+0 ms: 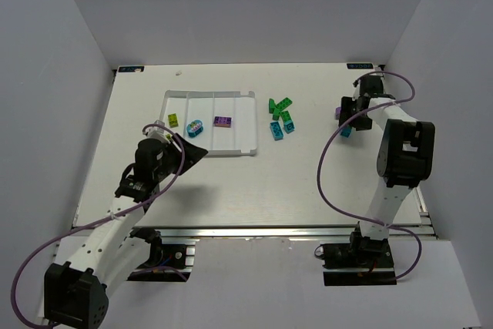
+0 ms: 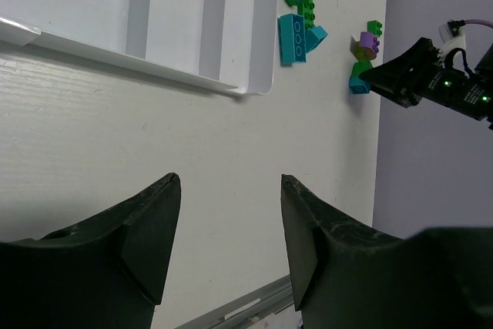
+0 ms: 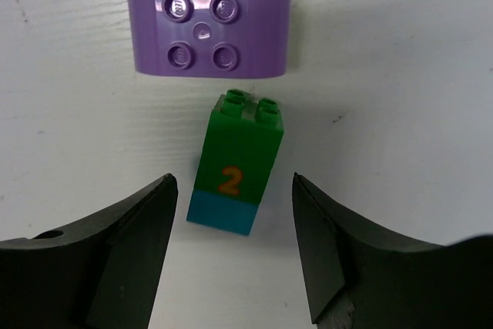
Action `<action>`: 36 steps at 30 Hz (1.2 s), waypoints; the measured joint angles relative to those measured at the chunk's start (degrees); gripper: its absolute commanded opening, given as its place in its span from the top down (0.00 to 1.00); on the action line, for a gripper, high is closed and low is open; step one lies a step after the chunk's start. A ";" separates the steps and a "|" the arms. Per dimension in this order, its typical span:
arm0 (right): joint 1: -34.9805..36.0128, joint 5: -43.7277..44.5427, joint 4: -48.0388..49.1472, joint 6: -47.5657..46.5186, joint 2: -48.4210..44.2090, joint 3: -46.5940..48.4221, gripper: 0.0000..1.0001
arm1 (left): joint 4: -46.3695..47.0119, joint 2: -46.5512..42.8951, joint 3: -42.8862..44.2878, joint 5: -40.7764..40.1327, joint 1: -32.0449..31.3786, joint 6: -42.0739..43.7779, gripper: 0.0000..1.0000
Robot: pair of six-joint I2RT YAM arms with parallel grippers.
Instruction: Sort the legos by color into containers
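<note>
Right gripper point(image 3: 231, 190) is spread wide, jaws either side of a green brick point(image 3: 235, 163) lying flat, with a gap on both flanks, so nothing is pinched. That brick is a stack: glossy green with an orange 2 printed on it and a teal slab at its foot. Its studs point at a lilac brick point(image 3: 209, 30) with rounded ends and four studs, just beyond it and not touching. The pair sits well to the right of the white tray point(image 1: 248, 125). I'd say the jaws line up along the green brick's long sides because those flat faces offer the surest squeeze.

Left gripper point(image 2: 229, 190) is parted too and empty, hovering over the table point(image 1: 231, 190) by the tray's near edge.

In the tray, a yellow-green brick point(image 1: 174, 120) lies in the leftmost compartment, a teal brick point(image 1: 195, 126) next and a purple brick point(image 1: 223, 121) third, one colour per lane. The rightmost lane shows nothing.

Just right of the tray waits a loose cluster point(image 1: 281, 117) of green and teal bricks. It's smooth hard plastic throughout, on a pale, faintly grained tabletop.
</note>
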 measured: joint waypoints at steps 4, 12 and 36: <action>-0.02 0.00 0.98 1.20 3.41 0.98 0.36 | 0.02 0.22 0.00 -0.66 -1.03 -0.37 0.36; -0.02 0.20 2.43 2.10 5.18 2.08 0.46 | 0.04 0.66 0.00 -2.25 -2.86 -1.07 0.35; -3.06 -30.25 -0.61 -16.83 -10.88 -8.52 1.00 | 12.17 6.60 1.31 1.14 -10.67 -2.91 0.31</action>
